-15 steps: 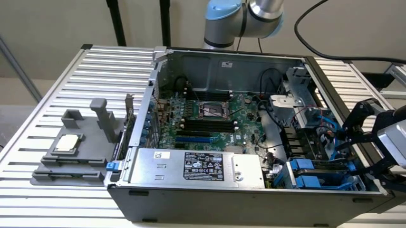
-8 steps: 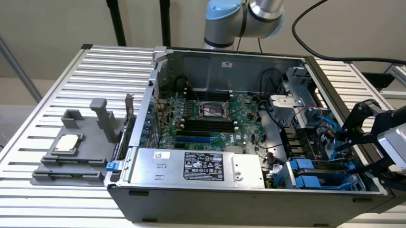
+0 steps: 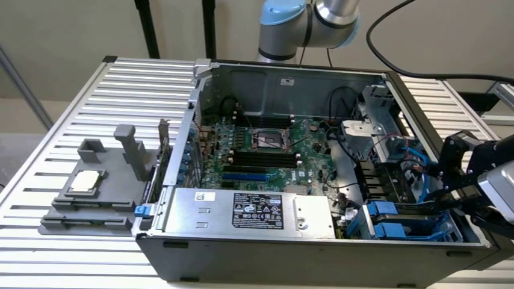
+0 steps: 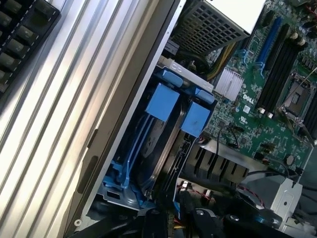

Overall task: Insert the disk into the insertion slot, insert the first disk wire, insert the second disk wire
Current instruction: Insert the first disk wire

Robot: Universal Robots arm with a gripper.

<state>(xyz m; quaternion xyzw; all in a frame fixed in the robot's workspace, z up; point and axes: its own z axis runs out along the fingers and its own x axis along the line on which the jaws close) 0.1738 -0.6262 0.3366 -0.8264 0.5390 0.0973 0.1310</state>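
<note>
The disk (image 4: 161,144) stands edge-on in the insertion slot (image 4: 124,183), a dark cage with blue rails, and two blue tabs (image 4: 163,101) show at its outer end. In the exterior view the same cage (image 3: 401,229) sits in the near corner of the open computer case, on the exterior view's right. My gripper (image 3: 449,192) hangs over the case's wall right beside that cage. In the wrist view my gripper (image 4: 181,223) is at the disk's inner end, close to a black connector (image 4: 185,198) and dark cables (image 4: 213,186). Blue wires (image 3: 410,162) lie behind the cage.
A silver power-supply box (image 3: 249,211) lies along the case's near wall beside the green motherboard (image 3: 265,150). A grey fixture (image 3: 88,192) stands on the slatted table (image 3: 64,259) at the exterior view's left. A black keyboard (image 4: 20,34) lies past the case wall.
</note>
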